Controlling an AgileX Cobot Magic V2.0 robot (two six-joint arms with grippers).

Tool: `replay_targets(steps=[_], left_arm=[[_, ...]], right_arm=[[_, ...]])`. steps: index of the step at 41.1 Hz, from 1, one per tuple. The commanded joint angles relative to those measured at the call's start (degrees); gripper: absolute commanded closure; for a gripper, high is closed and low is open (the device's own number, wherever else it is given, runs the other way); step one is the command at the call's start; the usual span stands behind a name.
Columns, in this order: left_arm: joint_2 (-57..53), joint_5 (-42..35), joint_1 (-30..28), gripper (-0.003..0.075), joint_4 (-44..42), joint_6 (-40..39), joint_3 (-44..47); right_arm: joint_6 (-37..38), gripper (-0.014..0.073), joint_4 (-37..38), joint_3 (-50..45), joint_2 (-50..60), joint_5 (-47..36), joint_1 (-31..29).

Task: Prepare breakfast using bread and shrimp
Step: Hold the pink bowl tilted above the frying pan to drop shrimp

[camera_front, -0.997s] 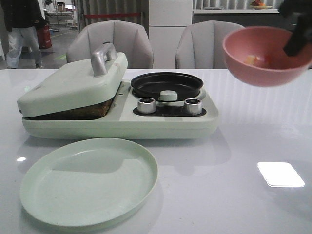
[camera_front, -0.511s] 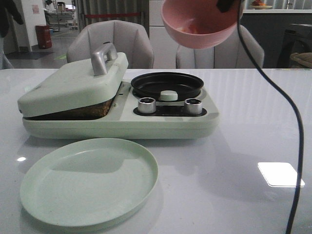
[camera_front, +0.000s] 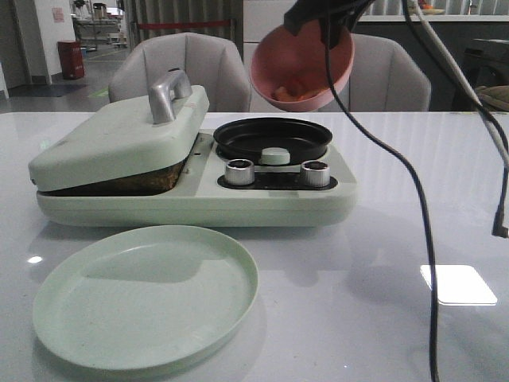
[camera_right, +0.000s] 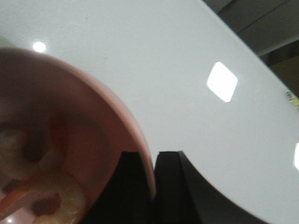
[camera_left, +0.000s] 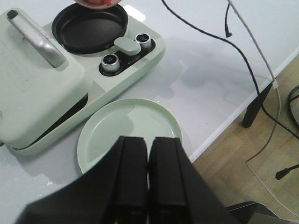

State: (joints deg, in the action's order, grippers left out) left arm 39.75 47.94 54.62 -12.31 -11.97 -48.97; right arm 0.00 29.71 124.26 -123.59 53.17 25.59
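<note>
The right claw (camera_right: 153,186) is clamped on the rim of the pink bowl (camera_front: 302,65), one finger inside and one outside. The bowl is held tilted in the air above the black pan (camera_front: 272,138), at about 12 o'clock from it. The shrimp (camera_front: 293,91) are seen low in the bowl. The left claw (camera_left: 148,179) is nearly shut, above the green plate (camera_left: 129,135). The grill lid (camera_front: 119,139) is lowered.

Orange-pink shrimp (camera_front: 296,90) low inside the tilted bowl (camera_front: 274,76) (pink)
</note>
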Motion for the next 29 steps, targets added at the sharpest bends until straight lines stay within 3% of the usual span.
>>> replay_targets(steps=[1, 15, 29], left_arm=[[0.13, -4.12, 0.45, 0.0597, -0.79, -0.48, -1.59], [0.13, -4.12, 0.45, 0.0597, -0.79, -0.48, -1.59], [0.13, -4.12, 0.45, 0.0597, -0.79, -0.48, -1.59]], right_arm=[[1.67, 0.0529, 11.15, 4.12, 2.42, -3.05, 1.63], [4.03, 0.0529, 37.76, 5.49, -1.97, 0.3, 9.08], [5.33, 0.0528, 54.45, 5.49, -2.07, 5.6, 14.24]])
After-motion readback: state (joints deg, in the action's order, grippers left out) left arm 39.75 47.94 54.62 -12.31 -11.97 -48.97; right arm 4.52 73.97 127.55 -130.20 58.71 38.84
